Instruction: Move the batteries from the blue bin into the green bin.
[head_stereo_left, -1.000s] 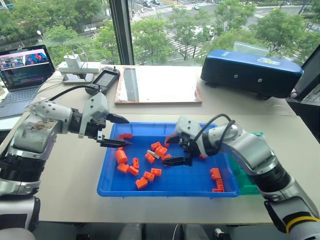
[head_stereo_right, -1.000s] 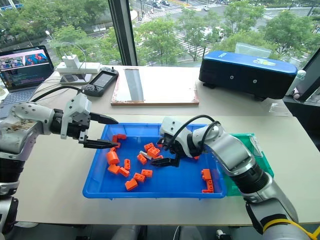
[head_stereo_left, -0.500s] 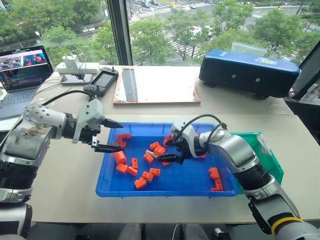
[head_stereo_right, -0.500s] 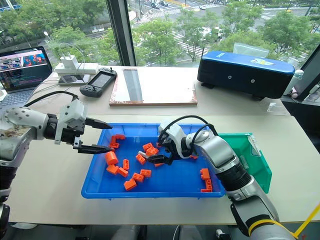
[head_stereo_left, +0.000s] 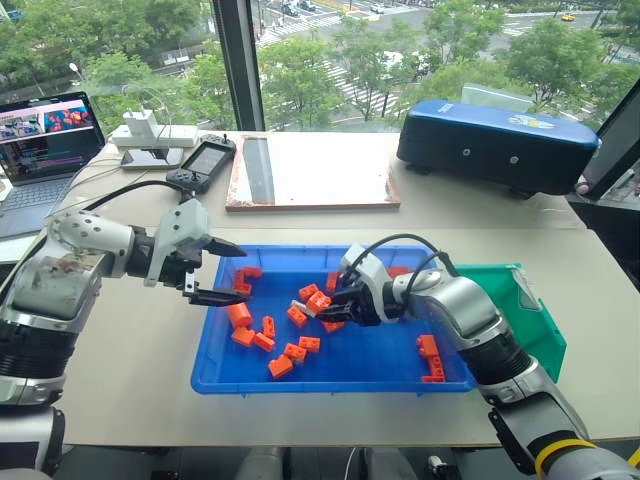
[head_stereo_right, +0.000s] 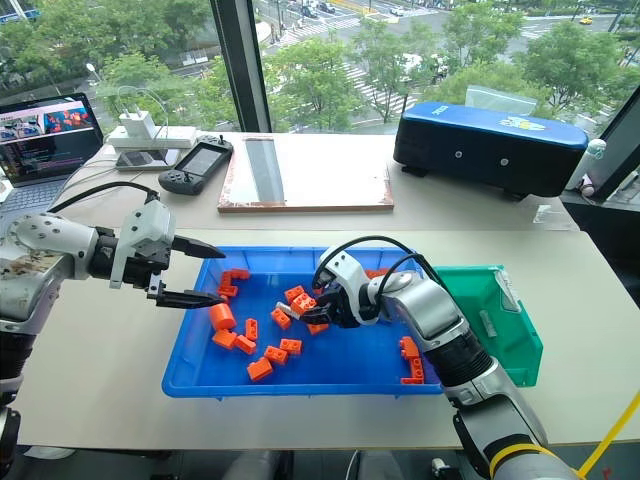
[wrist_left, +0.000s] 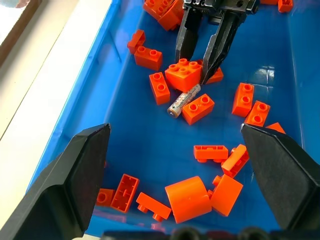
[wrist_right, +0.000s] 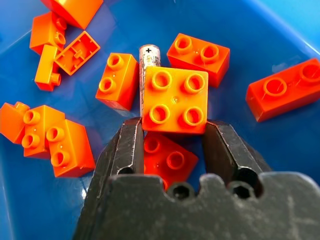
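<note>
Right hand (wrist_right: 172, 131) in the blue bin (head_stereo_left: 330, 378), fingers pinching an orange four-stud brick (wrist_right: 175, 100), battery (wrist_right: 148, 62) flat beside it, plus end pointing away, left hand (head_stereo_left: 222, 270) wide open, empty.

You have a laptop (head_stereo_left: 45, 135) at the table's (head_stereo_left: 130, 380) far left corner, a handheld controller (head_stereo_left: 203, 163) and framed board (head_stereo_left: 310, 172) along the far edge, and a dark-blue case (head_stereo_left: 497, 145) far right.

Bright-blue bin (head_stereo_left: 225, 375); orange bricks (wrist_right: 174, 100); silver battery (wrist_right: 149, 61), black plus mark; green bin (head_stereo_right: 520, 335); dark-blue case (head_stereo_left: 498, 145).
</note>
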